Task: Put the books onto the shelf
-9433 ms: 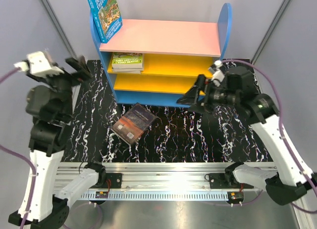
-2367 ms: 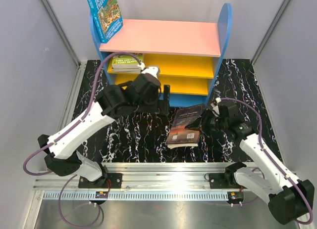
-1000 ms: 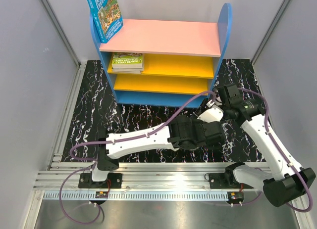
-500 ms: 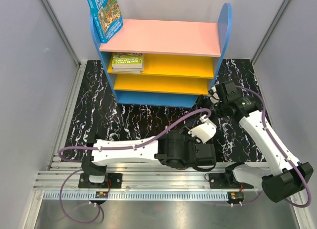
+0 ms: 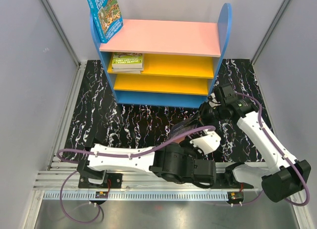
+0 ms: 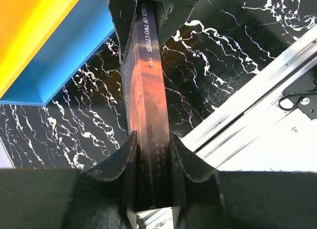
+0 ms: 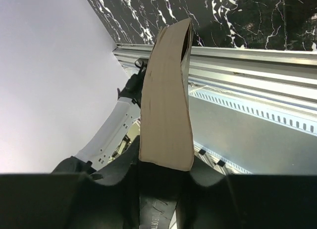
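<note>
Clamping the dark book (image 6: 146,80) on edge, one end in the left tool (image 6: 152,140), the other in the right tool (image 6: 147,26). Gripped doubly, most likely as a hand-over, to change hold before shelving. Seemingly lifted off the bench (image 6: 218,56), with the shelf (image 6: 54,56) just ahead of the left tool.

Counting: two tools, one shelf, three books seen. Besides this one, a blue book (image 5: 105,14) up top and a yellow-green book (image 5: 127,61) on a yellow board. Cannot tell whether a fourth lies beneath.

Your top camera looks down from high on the near side, taking in the whole table (image 5: 99,120) and shelf (image 5: 163,38). Your wrist cameras sit very close, sighting along the same dark book (image 6: 148,90) from opposite ends, facing each other.
</note>
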`<action>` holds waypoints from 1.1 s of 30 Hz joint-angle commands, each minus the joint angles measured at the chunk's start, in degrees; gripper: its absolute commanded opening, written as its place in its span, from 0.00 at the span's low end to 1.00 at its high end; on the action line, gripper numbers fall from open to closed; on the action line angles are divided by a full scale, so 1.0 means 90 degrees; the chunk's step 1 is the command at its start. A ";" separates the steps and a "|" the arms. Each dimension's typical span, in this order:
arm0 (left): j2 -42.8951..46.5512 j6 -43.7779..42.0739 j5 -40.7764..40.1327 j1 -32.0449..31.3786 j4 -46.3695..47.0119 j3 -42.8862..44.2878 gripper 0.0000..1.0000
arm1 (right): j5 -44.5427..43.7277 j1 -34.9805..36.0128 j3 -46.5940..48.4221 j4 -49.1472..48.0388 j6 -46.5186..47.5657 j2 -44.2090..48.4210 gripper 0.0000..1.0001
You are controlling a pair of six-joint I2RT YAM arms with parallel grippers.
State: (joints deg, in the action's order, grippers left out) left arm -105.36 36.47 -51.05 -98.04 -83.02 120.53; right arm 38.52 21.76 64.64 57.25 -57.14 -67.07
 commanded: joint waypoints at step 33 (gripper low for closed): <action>-0.0949 -0.1425 0.1706 0.1713 0.1481 0.0279 0.40 | -0.0560 0.0034 0.1284 0.0943 0.0686 0.0567 0.00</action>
State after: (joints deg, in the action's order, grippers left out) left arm -113.03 24.29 -38.94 -84.62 -71.24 123.09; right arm 24.97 21.89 72.88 65.95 -48.62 -65.01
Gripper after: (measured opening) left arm 0.441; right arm 0.310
